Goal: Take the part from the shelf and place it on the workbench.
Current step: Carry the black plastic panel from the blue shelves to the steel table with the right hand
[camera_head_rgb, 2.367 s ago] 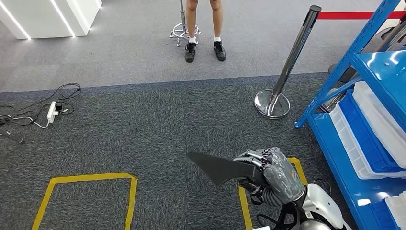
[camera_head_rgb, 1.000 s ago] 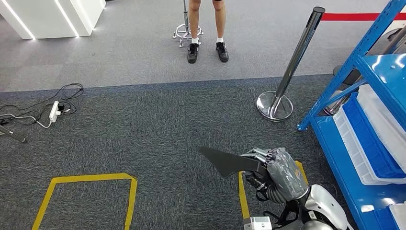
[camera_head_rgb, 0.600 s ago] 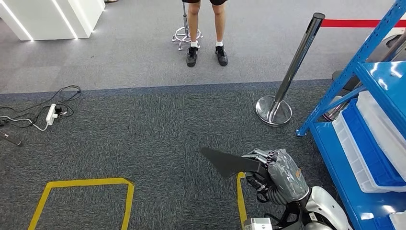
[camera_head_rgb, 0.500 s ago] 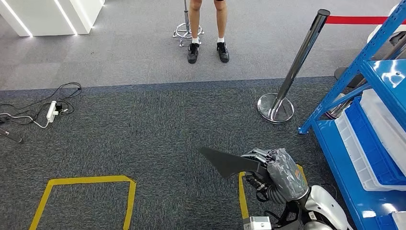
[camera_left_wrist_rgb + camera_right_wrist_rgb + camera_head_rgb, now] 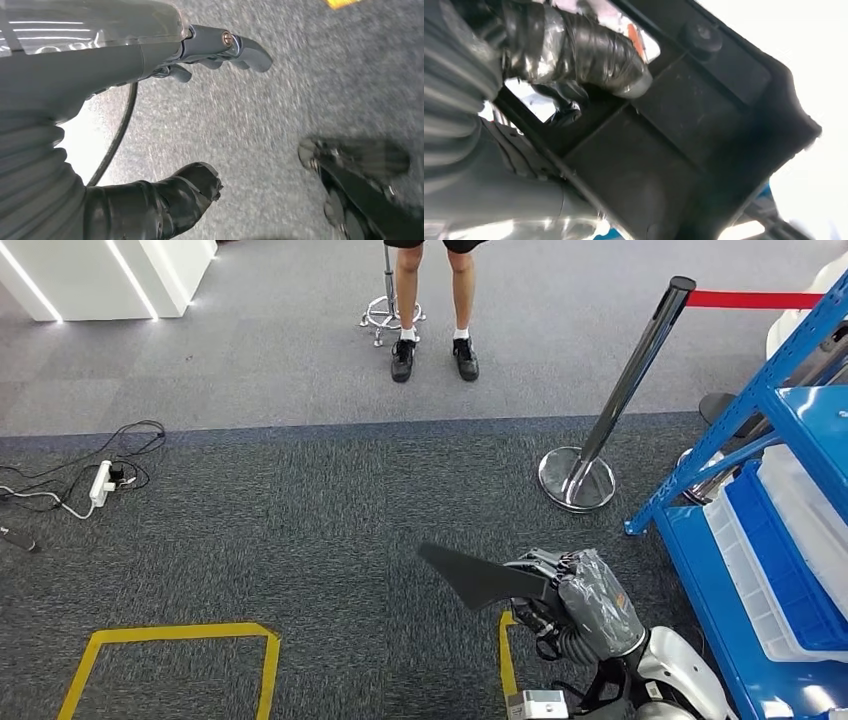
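I see my right hand low in the head view, clasped around a flat black plastic part. The part juts out toward the left over the dark carpet, its pointed end free in the air. In the right wrist view the thumb presses across the ribbed underside of the part, with the darker fingers beneath it (the edges are blurred).

My left hand hangs over grey carpet with its fingers and thumb spread apart, nothing between them.

To the right stands the blue shelf, holding blue and white trays. A chrome stanchion with a red belt stands just beside the shelf's corner post. Yellow floor tape marks a box on the carpet at lower left. A person's legs stand farther off, and a white power strip with cables lies at the left.
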`<act>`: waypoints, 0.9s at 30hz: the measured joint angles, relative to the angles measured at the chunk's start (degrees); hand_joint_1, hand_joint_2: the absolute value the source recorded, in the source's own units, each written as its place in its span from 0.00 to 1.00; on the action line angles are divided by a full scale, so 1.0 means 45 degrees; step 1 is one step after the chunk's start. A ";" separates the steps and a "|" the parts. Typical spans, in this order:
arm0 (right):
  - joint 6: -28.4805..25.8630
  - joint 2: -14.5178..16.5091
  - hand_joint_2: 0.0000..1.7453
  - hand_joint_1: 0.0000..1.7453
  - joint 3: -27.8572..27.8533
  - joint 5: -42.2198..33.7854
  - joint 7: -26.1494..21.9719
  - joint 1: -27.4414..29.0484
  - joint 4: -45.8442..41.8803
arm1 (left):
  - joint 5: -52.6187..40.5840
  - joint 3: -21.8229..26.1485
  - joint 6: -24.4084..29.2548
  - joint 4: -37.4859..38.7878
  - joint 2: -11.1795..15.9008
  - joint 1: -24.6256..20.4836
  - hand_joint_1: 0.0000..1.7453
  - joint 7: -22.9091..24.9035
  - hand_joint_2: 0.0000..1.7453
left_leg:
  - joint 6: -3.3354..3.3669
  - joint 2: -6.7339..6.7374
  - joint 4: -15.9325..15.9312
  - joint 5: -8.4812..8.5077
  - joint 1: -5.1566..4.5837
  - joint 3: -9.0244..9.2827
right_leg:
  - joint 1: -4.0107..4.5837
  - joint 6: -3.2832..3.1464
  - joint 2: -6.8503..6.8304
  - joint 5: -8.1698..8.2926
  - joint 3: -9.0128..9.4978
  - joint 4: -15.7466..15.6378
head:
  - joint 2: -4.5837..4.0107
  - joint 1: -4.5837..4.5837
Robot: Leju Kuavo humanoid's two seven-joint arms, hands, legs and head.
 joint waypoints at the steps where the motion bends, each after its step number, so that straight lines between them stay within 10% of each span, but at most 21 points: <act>1: 0.0000 0.0000 1.00 1.00 -0.0001 0.0001 0.0000 -0.0005 -0.0008 | 0.0000 -0.0004 0.0002 0.0000 -0.0009 -0.0017 0.00 -0.0004 1.00 | -0.0065 0.0005 0.0068 -0.0087 0.0010 0.0028 | -0.0026 -0.0065 0.0003 -0.0022 0.0087 -0.0083 | 0.0000 -0.0006; 6: 0.0000 0.0005 1.00 1.00 -0.0002 0.0005 -0.0001 -0.0026 -0.0035 | 0.0003 -0.0039 0.0007 0.0000 -0.0032 -0.0026 0.00 -0.0005 1.00 | -0.0430 0.0012 0.3372 -0.1274 0.0221 -0.1862 | -0.0072 -0.0255 -0.0043 -0.0244 0.0572 -0.0342 | -0.0001 -0.0055; 8: 0.0000 0.0005 1.00 1.00 -0.0002 0.0005 0.0000 -0.0021 -0.0033 | 0.0001 -0.0058 0.0006 0.0000 -0.0035 0.0013 0.00 -0.0004 1.00 | -0.0474 0.0014 0.3464 -0.0726 0.0291 -0.2271 | -0.0087 -0.0213 -0.0014 -0.0405 0.0756 -0.0335 | -0.0001 -0.0056; 12: 0.0001 0.0005 1.00 1.00 -0.0002 0.0005 0.0006 -0.0017 -0.0033 | 0.0005 -0.0107 0.0028 0.0000 -0.0040 0.0048 0.00 -0.0015 1.00 | -0.0315 0.0019 0.0616 0.1035 0.0287 -0.1300 | -0.0106 0.0021 0.0039 -0.0752 0.1133 -0.0351 | -0.0001 -0.0051; 17: -0.0004 0.0006 1.00 1.00 -0.0012 0.0011 0.0018 0.0012 -0.0050 | 0.0048 -0.0218 0.0091 0.0000 -0.0036 0.0035 0.00 -0.0109 1.00 | 0.0154 0.0003 0.0028 0.0891 0.0162 -0.0776 | -0.0187 0.0381 0.0014 -0.0911 0.1239 0.0085 | -0.0001 -0.0036; 22: -0.0002 0.0005 1.00 1.00 -0.0036 0.0013 0.0034 0.0079 -0.0057 | 0.0174 -0.0277 0.0196 0.0000 -0.0035 0.0052 0.00 -0.0161 1.00 | 0.0452 -0.0010 -0.0044 0.0635 0.0069 -0.0419 | -0.0098 0.0350 0.0004 -0.2048 -0.0821 0.3185 | -0.0001 -0.0024; 27: -0.0011 -0.0008 1.00 1.00 -0.0085 0.0049 0.0049 0.0156 -0.0066 | 0.0289 -0.0289 0.0219 0.0000 -0.0066 0.0092 0.00 -0.0182 1.00 | 0.0309 -0.0059 0.0028 0.0131 0.0024 0.0131 | 0.0117 0.0090 0.0018 0.0137 -0.0260 0.0440 | -0.0001 -0.0016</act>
